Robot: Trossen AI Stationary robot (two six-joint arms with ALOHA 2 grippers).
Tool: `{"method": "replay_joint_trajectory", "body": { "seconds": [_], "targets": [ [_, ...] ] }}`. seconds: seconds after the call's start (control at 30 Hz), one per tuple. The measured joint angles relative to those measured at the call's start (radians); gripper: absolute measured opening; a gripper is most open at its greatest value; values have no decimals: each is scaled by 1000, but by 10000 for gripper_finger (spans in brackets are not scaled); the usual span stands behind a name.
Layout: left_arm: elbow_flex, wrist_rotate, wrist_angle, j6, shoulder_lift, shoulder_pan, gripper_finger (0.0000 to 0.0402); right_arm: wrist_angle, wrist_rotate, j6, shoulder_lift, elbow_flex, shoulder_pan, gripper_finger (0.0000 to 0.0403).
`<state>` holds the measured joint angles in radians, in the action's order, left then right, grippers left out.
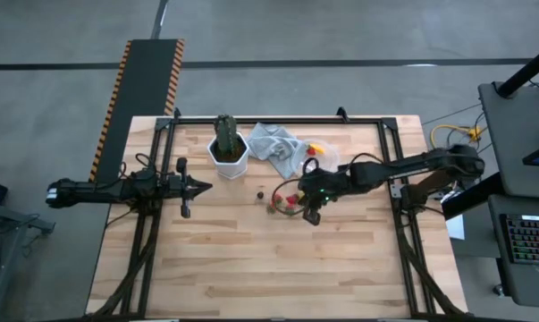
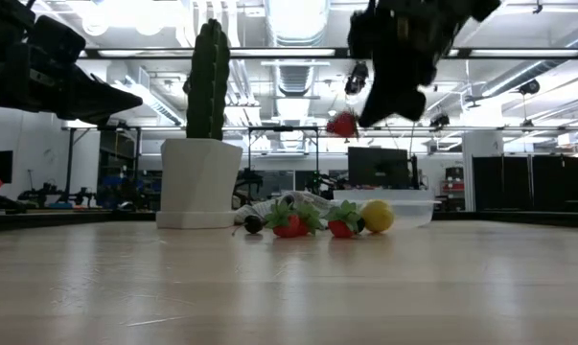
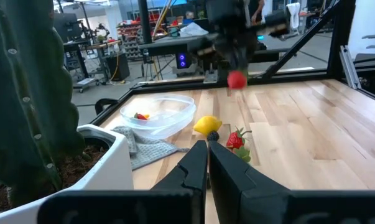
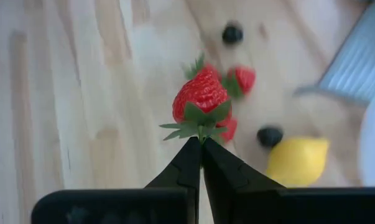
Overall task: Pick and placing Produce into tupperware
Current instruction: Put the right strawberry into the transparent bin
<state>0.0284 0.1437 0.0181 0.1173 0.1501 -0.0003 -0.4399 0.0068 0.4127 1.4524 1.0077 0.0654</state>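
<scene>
My right gripper [image 4: 201, 146] is shut on a red strawberry [image 4: 203, 94] and hangs above the table's middle [image 2: 342, 125]. Below it on the wood lie three more strawberries [image 2: 289, 225] [image 2: 341, 227], a yellow lemon [image 2: 377, 217] and dark berries [image 4: 269, 135] [image 4: 232, 33]. The see-through round tupperware [image 3: 157, 115] stands on the table beyond the lemon, toward the far right, with a small red and yellow piece inside [image 3: 140, 116]. My left gripper [image 3: 208, 160] waits shut at the table's left [image 1: 200, 186], holding nothing. My right gripper pinches the strawberry's green leafy cap [image 4: 201, 127] between its two fingertips. The fingers slant downward from the table's right side. The berry sticks out past the fingertips, its red tip pointing away from them, lifted clear of the table.
A tall green cactus [image 2: 208, 81] in a white hexagonal pot [image 1: 227, 154] stands at the far side, left of the middle. A light grey cloth [image 1: 273, 146] lies crumpled between the pot and the tupperware. Bare wood spreads over the near half of the table [image 1: 251, 259].
</scene>
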Motion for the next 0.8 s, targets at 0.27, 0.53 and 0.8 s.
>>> {"method": "replay_joint_trajectory", "body": {
  "seconds": [0.27, 0.53, 0.8],
  "targets": [
    [0, 0, 0, 0, 0, 0, 0, 70, 162, -136, -110, 0, 13, 8],
    [0, 0, -1, 0, 1, 0, 0, 173, 258, -267, -131, -14, 27, 8],
    [0, 0, -1, -1, 4, 0, 0, 177, 257, -283, -102, -18, 27, 8]
  ]
}}
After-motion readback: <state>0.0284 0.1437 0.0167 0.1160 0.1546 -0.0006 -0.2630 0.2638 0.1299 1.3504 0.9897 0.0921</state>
